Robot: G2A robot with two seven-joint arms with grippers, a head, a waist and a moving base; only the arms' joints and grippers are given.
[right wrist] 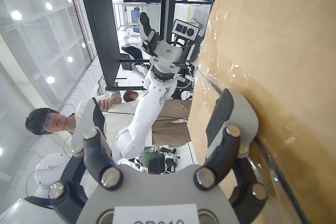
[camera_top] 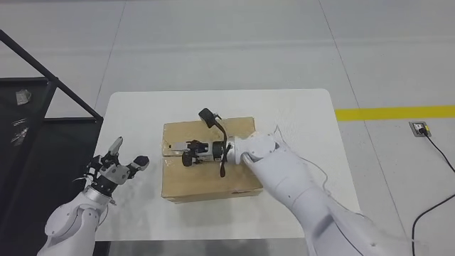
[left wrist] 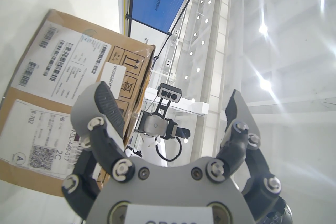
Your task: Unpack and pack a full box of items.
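Right hand (right wrist: 157,114) was nearest, spread wide with nothing between the fingers. One finger pad (right wrist: 220,114) lay right at the top of the box (camera_top: 202,181), by the clear-taped seam; firm contact was hard to judge. From above, this hand sat over the left-centre of the box top, arm coming in from the robot's right across the lid.

Box was brown cardboard, flaps closed and taped. It stood flat around the middle of the white surface (camera_top: 142,114), a bit nearer the robot's edge. The side facing the left arm carried white shipping labels with barcodes and printed handling symbols.

Left hand (camera_top: 128,153) was also wide apart and held nothing. It hung off the box's left side near the surface's left edge, clear of the box with a visible gap, fingers angled up and toward the box.

A black metal frame (camera_top: 43,85) stood on the floor left of the surface. A yellow floor line (camera_top: 394,112) ran off to the right, with a floor socket (camera_top: 419,129) and a black cable beyond it.
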